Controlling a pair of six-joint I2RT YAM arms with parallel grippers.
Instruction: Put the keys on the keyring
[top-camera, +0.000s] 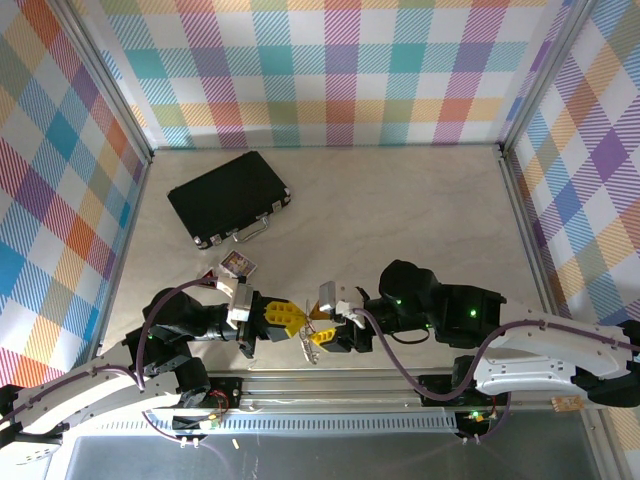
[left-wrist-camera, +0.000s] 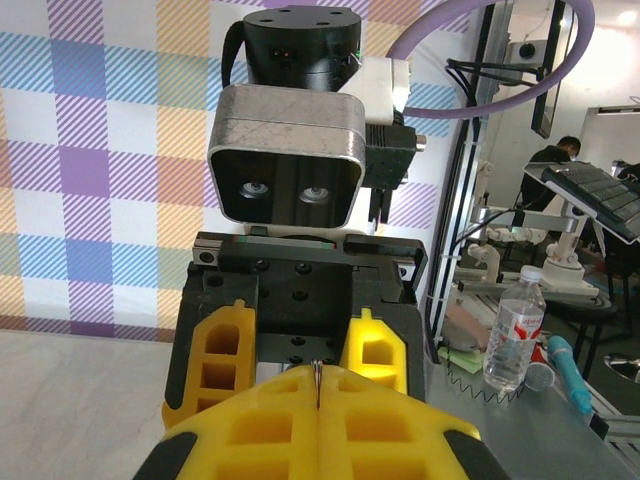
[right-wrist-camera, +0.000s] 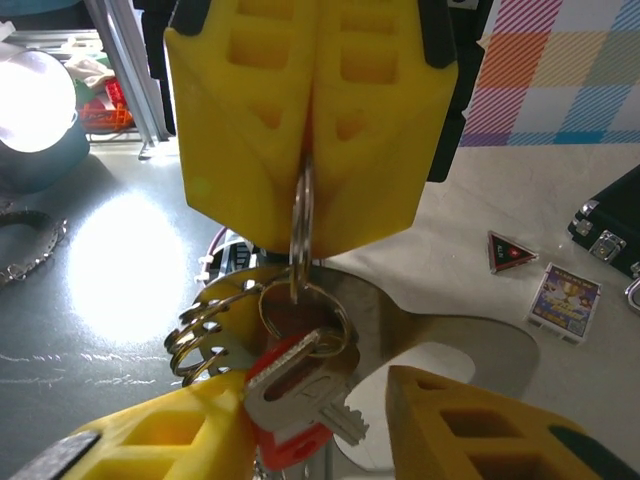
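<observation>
The key (right-wrist-camera: 300, 392), silver with a red head, lies low in the right wrist view, its head at the round loop of the keyring (right-wrist-camera: 300, 305). Whether the loop passes through the head I cannot tell. The key leans against one yellow finger (right-wrist-camera: 160, 440) of the right pincer (right-wrist-camera: 330, 420). The other finger (right-wrist-camera: 480, 425) stands apart from it, so this pincer is partly spread and grips nothing.

The keyring hangs in the air above the bench (right-wrist-camera: 520, 230). Its thin upright ring is pinched between the yellow fingers of the left pincer (right-wrist-camera: 310, 200), which is closed tight on it. A coil of silvery wire loops (right-wrist-camera: 205, 335) sits just beside the round loop, on the side of the finger that the key touches.

In the left wrist view, the left pincer (left-wrist-camera: 316, 400) has its fingers pressed together, with a sliver of metal between the tips. The right pincer (left-wrist-camera: 300, 345) faces it.

From above, the left pincer (top-camera: 285, 318) and the right pincer (top-camera: 328, 330) meet tip to tip over the near edge of the bench (top-camera: 400, 220), with the keyring (top-camera: 310, 345) between them.

Farther back on the left lies a black case (top-camera: 228, 197). Between it and the arms are a small card (top-camera: 238, 265) and, just beside that, a little triangular piece (top-camera: 207, 275).
</observation>
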